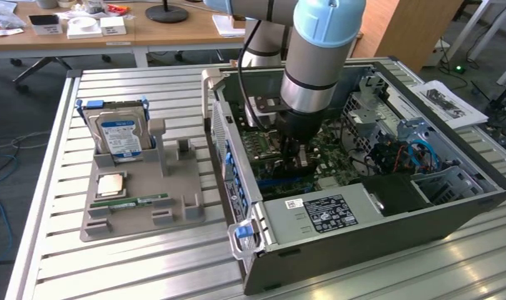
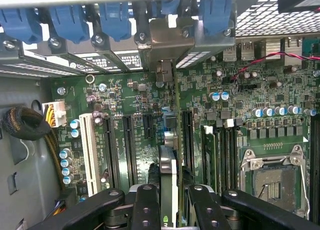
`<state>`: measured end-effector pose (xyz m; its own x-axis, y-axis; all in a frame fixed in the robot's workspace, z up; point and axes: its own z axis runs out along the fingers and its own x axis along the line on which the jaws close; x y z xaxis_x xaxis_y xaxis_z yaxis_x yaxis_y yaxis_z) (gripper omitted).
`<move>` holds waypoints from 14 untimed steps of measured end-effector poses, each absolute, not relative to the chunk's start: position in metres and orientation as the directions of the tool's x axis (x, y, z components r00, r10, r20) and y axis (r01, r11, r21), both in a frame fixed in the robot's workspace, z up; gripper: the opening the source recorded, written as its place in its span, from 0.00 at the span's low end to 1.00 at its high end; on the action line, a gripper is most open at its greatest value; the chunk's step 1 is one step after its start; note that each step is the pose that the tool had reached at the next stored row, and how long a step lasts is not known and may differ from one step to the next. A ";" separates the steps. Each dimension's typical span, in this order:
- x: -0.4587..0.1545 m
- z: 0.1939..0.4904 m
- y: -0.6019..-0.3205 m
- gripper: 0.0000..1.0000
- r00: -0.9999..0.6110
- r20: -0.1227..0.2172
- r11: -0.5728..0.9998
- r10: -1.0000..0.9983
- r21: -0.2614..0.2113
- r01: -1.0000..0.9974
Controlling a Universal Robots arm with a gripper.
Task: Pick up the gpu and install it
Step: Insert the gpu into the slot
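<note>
There is one arm [image 1: 315,62]; one gripper [image 2: 172,191] with two fingers [image 2: 145,207]; one gpu [image 2: 168,167]; one case [image 1: 386,219]; one motherboard [image 2: 235,120]; one white slot [image 2: 89,152]; one CPU socket [image 2: 272,177]; one white connector [image 2: 54,111]; one power supply [image 1: 324,215]; one holder [image 1: 173,209], bearing one hard drive [image 1: 120,136], one memory stick [image 1: 130,203] and one chip [image 1: 111,184]; one table [image 1: 111,275]; one paper sheet [image 1: 449,103].
</note>
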<state>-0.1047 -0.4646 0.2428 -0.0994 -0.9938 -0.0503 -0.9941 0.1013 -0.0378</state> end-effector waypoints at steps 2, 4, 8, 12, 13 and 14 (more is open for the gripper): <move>-0.105 0.242 -0.465 0.27 -0.100 -0.050 0.101 -0.994 -0.038 -0.994; -0.105 0.242 -0.465 0.27 -0.100 -0.050 0.102 -0.994 -0.038 -0.994; -0.105 0.241 -0.465 0.27 -0.100 -0.050 0.102 -0.994 -0.039 -0.994; -0.105 0.241 -0.465 0.27 -0.099 -0.050 0.101 -0.994 -0.041 -0.994; -0.105 0.241 -0.465 0.27 -0.099 -0.050 0.101 -0.994 -0.041 -0.994; -0.105 0.241 -0.465 0.27 -0.099 -0.050 0.101 -0.994 -0.041 -0.994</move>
